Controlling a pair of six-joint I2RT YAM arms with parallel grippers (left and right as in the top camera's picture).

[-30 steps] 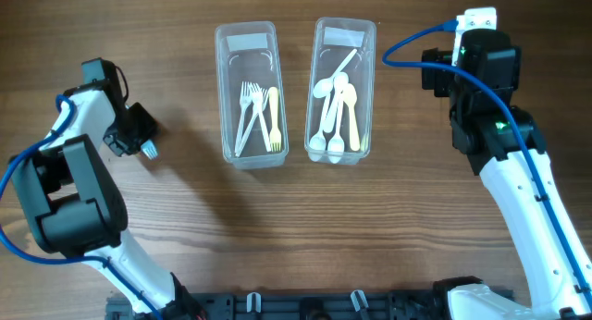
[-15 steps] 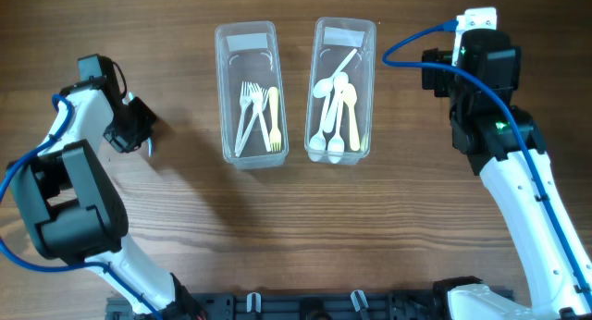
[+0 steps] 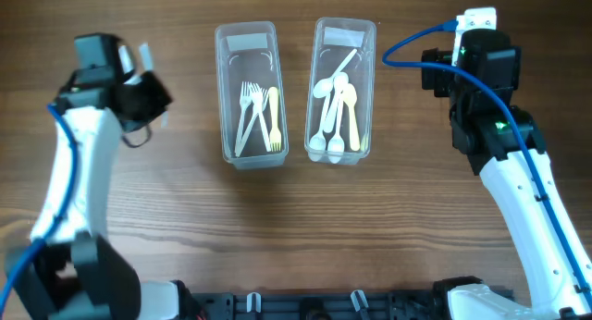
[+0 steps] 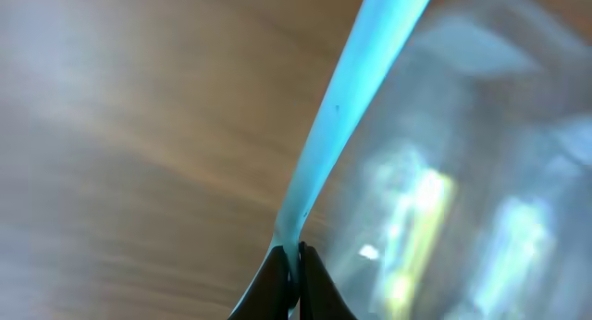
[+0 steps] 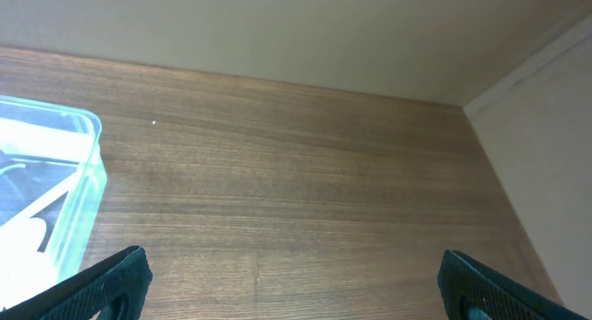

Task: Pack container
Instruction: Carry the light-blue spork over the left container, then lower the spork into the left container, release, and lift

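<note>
Pinching the translucent utensil (image 4: 356, 98) in our left gripper (image 4: 295, 257), we can cap the fork container (image 3: 223, 98); right gripper (image 5: 296, 283) hangs wide.

Matt wood-grain table (image 3: 296, 237), clear glossy plastic containers (image 3: 247, 41), smooth plastic forks (image 3: 252, 103), spoons (image 3: 337, 98), translucent utensil (image 4: 335, 121)

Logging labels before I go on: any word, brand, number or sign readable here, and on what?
None readable in any view.
Left container: pale patch at its far end, no lettering legible.
Right container: similar pale patch, nothing legible.
Translucent utensil, left wrist view: blurred, no marks made out.
</note>
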